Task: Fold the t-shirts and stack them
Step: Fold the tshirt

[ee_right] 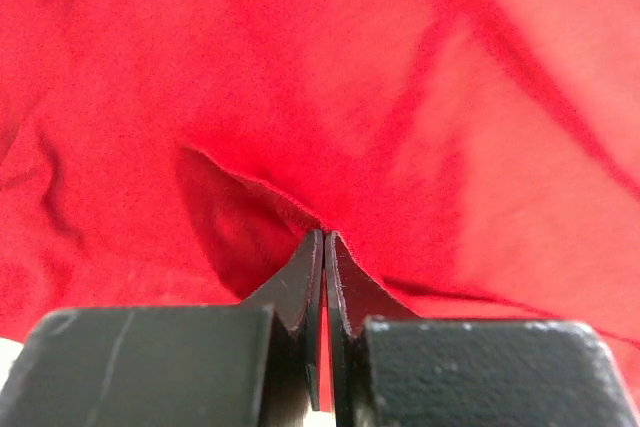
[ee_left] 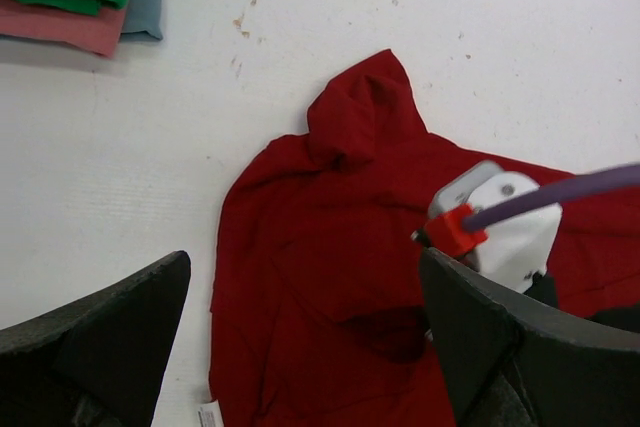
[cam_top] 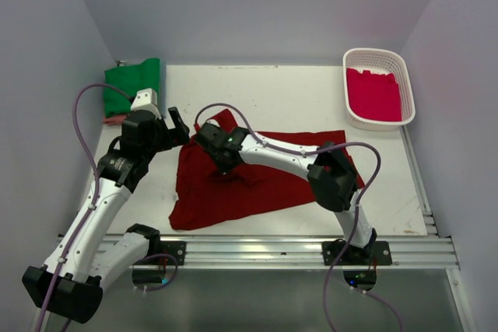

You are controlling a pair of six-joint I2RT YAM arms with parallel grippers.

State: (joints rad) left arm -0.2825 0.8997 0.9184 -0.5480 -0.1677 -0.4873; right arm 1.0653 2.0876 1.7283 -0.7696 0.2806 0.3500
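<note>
Cloth of the large dark red short-sleeved t-shirt (cam_top: 233,196), spread centrally with long axis left-right, sits pinched in the right gripper (ee_right: 322,237), directly beneath it; left gripper (cam_top: 177,126) hangs wide open beside the shirt's left edge; only the right wrist view shows the pinched hem.

My worktop (cam_top: 272,91): white, a bit scuffed. Dark red t-shirt (cam_top: 264,184) lies rumpled mid-surface. Far-left corner has a folded stack: green t-shirt (cam_top: 132,83) on top, salmon-pink t-shirt (ee_left: 60,27) and bluish t-shirt (ee_left: 145,7) showing beneath. White lattice basket (cam_top: 375,53) sits far-right.
</note>
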